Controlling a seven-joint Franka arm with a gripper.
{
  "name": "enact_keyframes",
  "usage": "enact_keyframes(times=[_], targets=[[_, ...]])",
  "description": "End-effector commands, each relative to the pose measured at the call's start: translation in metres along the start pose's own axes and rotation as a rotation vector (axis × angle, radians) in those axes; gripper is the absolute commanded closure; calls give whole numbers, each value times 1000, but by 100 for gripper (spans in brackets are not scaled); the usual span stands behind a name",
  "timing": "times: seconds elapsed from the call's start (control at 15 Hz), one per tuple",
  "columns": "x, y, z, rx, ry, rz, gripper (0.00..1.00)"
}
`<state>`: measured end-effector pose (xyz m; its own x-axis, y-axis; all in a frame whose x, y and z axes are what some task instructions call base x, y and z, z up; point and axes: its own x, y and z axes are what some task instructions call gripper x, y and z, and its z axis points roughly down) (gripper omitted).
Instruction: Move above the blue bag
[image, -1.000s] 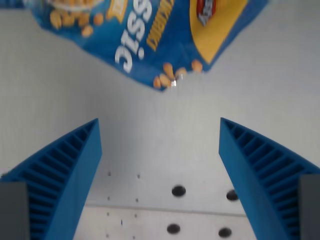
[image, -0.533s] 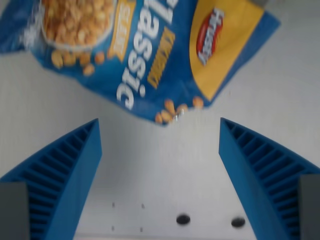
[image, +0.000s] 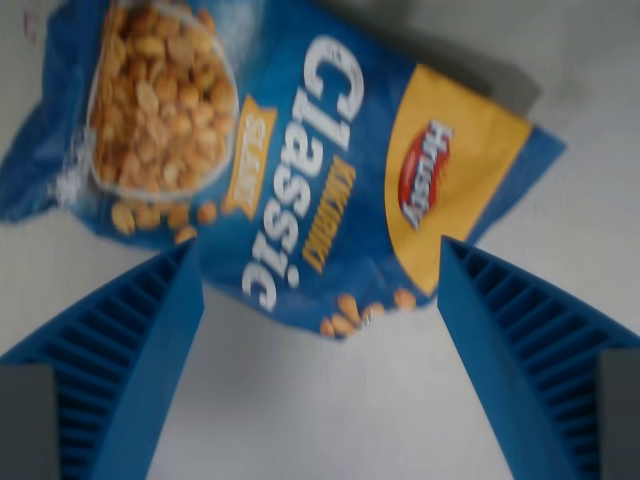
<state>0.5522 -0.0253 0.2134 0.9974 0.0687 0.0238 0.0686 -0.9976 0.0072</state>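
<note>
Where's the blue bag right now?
In the wrist view the blue bag lies flat on the white table, filling the upper half of the picture. Its lower tip sits between the fingers of the open pincer.

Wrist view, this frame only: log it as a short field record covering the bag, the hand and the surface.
object: blue bag, snack packet printed "Classic", lying flat
bag position: upper half of the view, its lower corner reaching between the fingers
hand: open, both blue ribbed fingers spread wide
contact: none visible, nothing held
surface: pale grey table
task status: hand partly over the bag's lower edge, not yet centred above it
</note>
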Motion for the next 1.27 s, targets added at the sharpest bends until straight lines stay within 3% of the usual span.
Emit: enact_keyframes(times=[0.07, 0.67, 1.27], targets=[[14, -3, 3, 0, 0, 55, 0], [35, -5, 13, -4, -3, 54, 0], [40, -6, 15, -5, -6, 46, 0]])
